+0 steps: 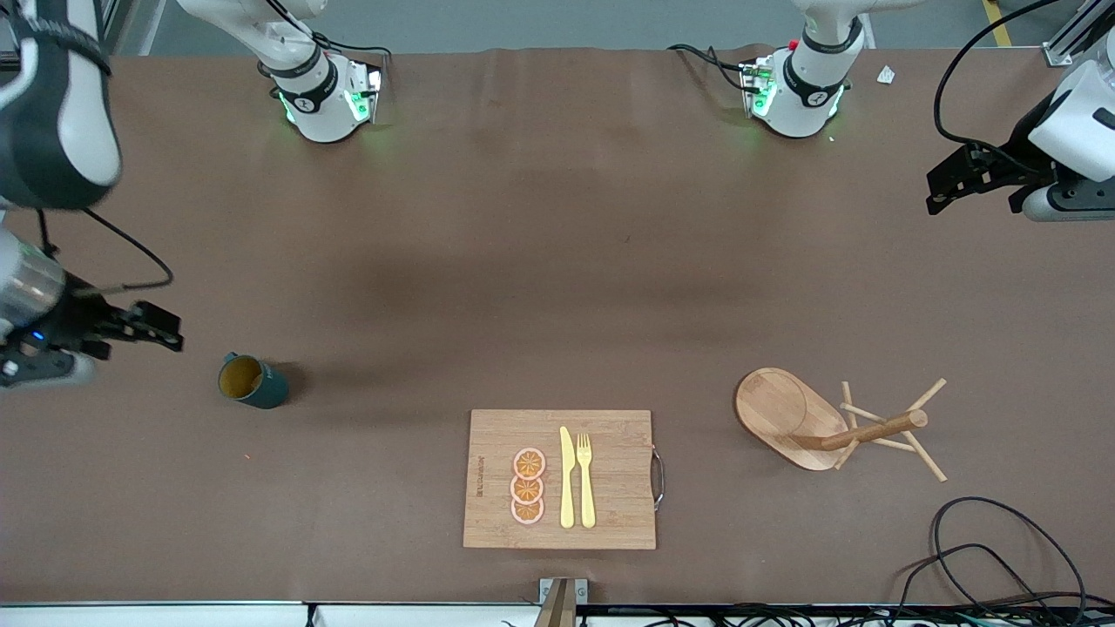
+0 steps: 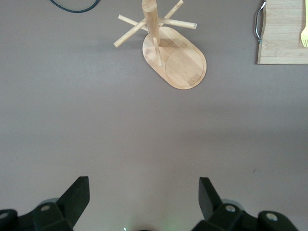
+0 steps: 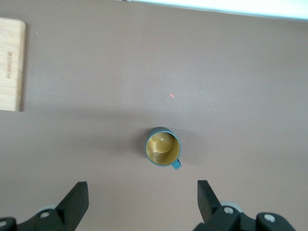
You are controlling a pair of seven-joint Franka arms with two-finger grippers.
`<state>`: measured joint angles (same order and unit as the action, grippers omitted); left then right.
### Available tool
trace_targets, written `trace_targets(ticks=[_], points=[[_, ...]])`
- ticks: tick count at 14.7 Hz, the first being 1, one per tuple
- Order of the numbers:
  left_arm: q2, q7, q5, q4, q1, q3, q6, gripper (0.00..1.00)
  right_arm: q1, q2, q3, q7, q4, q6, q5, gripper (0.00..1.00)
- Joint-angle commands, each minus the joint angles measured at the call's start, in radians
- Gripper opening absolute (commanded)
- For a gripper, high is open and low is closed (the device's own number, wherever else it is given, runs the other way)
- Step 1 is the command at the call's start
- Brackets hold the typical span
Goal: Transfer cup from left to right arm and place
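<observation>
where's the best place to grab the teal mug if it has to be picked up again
Probably across the rim, coming straight down. The teal mug stands upright on the table with its mouth open upward, so its round wall offers two parallel faces. Turn the fingers so they clear the small handle sticking out at one side. Both grippers are open and apart from it.

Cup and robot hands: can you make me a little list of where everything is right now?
cup: standing upright on the table, open top showing its tan inside, toward the right arm's end, not held
right gripper: empty, jaws open, in the air beside the cup
left gripper: empty, jaws open, waiting at the left arm's end
peg rack: on the table toward the left arm's end
cutting board: nearer the front camera than the cup, with orange slices, knife and fork on it
</observation>
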<state>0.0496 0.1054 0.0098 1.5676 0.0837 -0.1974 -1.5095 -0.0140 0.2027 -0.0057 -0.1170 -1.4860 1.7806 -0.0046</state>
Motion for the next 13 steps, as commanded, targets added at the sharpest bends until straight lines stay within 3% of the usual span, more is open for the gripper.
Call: trace_targets(ticks=[1,5,13], points=[[0.009,-0.012,0.013,-0.020,0.010,-0.004,-0.001,1.00,-0.050,-0.103,0.015,0.016,-0.046,-0.032,-0.012,1.00],[0.004,-0.012,0.013,-0.024,0.010,-0.004,-0.001,1.00,-0.063,-0.180,0.019,0.053,-0.037,-0.058,-0.009,1.00],[0.006,-0.009,0.015,-0.023,0.007,-0.005,0.002,1.00,-0.066,-0.178,0.018,0.056,-0.040,-0.081,-0.012,1.00]])
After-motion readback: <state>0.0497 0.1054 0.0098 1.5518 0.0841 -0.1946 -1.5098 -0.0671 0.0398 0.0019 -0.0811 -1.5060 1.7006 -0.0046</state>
